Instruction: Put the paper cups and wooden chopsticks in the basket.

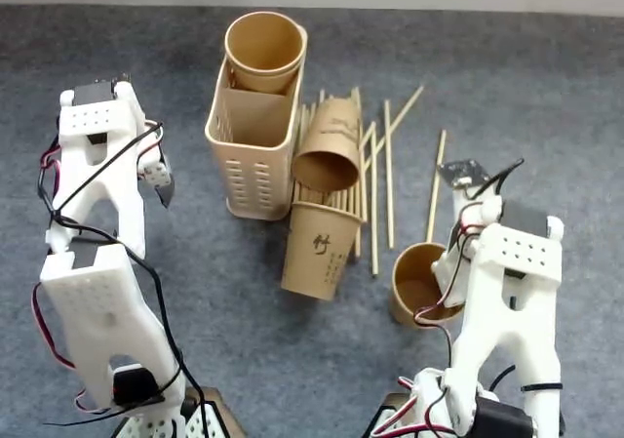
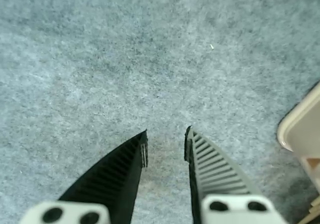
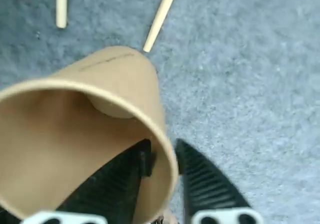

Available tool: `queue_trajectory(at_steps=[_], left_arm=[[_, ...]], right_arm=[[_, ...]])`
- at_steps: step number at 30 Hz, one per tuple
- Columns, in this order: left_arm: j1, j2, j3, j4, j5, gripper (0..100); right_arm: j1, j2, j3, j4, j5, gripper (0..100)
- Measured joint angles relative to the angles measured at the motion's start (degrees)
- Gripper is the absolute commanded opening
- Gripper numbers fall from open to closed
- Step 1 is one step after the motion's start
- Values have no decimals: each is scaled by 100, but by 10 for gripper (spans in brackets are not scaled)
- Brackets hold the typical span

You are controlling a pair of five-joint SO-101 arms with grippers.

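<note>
With the right tool (image 3: 162, 146), pinched the wall of a paper cup (image 3: 85, 134), one finger inside the mouth and one outside, presumably to carry it by the rim without crushing the body. Held it tilted, mouth upward, low over the desk (image 1: 546, 87), well apart from the basket (image 1: 255, 155) and next to a stray chopstick (image 1: 435, 186); could not tell whether lifted clear. With the left tool (image 2: 166, 131), gripped nothing: spread open above bare desk just beside the basket, probably to stay out of the way. Noted an upright cup (image 1: 265, 53) already in the basket's far compartment, plus a fallen cup (image 1: 329, 145) and a marked cup (image 1: 322, 248) lying on their sides across the wooden chopsticks (image 1: 374, 204) right beside the basket. Judged the cups plain brown paper, thin-walled and light, easy to dent.
</note>
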Motion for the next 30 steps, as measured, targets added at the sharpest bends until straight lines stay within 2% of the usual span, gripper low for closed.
queue_trajectory(at_steps=[5, 10, 12, 17, 24, 30], left_arm=[[0, 0, 0, 0, 0, 141], [0, 0, 0, 0, 0, 141], [0, 0, 0, 0, 0, 141], [0, 0, 0, 0, 0, 141], [0, 0, 0, 0, 0, 140], [0, 0, 105, 0, 0, 140]], right_arm=[[0, -35, -589, -53, -44, 6], [-62, -35, -2690, -26, -1204, 6], [-343, -35, -3719, 0, -1697, 6], [-1723, 237, -6022, -290, -2637, 5], [-3156, 2585, -8484, -369, -2971, 5], [-3288, 4651, -10514, 62, -2998, 5]])
